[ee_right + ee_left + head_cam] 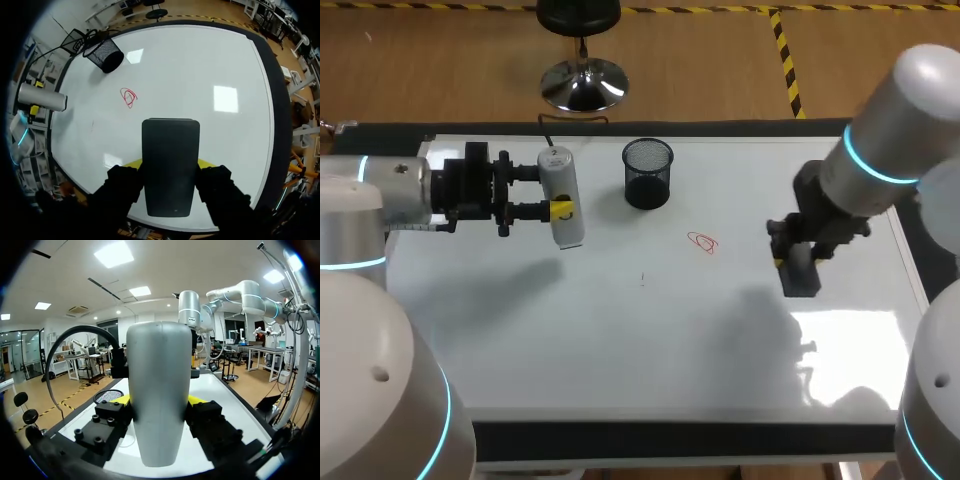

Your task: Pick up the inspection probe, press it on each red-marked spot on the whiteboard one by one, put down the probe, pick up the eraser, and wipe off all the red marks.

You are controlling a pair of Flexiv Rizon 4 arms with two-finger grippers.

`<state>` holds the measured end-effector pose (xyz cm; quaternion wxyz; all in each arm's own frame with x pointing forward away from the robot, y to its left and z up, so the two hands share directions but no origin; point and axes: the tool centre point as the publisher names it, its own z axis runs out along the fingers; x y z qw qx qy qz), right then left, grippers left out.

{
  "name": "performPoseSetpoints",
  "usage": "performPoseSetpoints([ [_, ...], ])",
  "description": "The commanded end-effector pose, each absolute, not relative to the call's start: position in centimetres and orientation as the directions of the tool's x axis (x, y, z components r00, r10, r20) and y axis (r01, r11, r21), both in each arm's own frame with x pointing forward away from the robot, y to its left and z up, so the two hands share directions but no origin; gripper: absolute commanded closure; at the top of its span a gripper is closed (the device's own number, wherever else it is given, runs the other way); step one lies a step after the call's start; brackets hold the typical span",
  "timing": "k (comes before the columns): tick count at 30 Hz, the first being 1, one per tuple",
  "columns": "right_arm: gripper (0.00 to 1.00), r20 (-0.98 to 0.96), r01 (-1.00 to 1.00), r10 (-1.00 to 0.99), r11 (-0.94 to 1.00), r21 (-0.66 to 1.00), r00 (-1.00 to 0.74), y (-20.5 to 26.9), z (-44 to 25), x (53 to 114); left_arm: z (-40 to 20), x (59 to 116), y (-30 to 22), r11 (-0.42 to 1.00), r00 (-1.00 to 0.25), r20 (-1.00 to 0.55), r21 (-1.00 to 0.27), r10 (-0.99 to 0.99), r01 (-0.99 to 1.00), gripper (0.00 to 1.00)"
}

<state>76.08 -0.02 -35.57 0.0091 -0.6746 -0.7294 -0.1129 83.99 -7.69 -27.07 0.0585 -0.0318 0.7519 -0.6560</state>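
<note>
My left gripper is shut on the grey cylindrical inspection probe, held upright above the whiteboard's far left part. The left wrist view shows the probe clamped between the yellow-tipped fingers. My right gripper is shut on the dark rectangular eraser, over the board's right side. In the right wrist view the eraser sits between the fingers, with one red scribbled mark ahead of it on the board. That red mark lies left of the eraser, between the two grippers.
A black mesh pen cup stands at the board's far middle, between the probe and the red mark. A faint small stroke shows near the board's centre. The board's dark frame runs along the near edge.
</note>
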Motion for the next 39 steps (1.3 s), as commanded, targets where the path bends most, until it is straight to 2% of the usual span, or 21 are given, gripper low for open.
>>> performPoseSetpoints([
  [1, 1.0, 0.089, 0.988, 0.993, 0.059, 0.143, -0.072, 2.1, -35.9, 76.9, -27.0, 83.9, -7.8, 0.136, -0.991, -0.049, -0.99, -0.128, 0.031, 1.0],
  [25, 1.0, 0.048, 0.98, 0.99, 0.122, 0.159, -0.131, 11.7, -36.1, 78.5, -27.0, 83.9, -7.8, 0.136, -0.991, -0.049, -0.99, -0.128, 0.031, 1.0],
  [39, 1.0, 0.051, 0.975, 0.983, 0.169, 0.146, -0.179, 14.9, -36.8, 80.6, -27.0, 83.9, -7.8, 0.136, -0.991, -0.049, -0.99, -0.128, 0.031, 1.0],
])
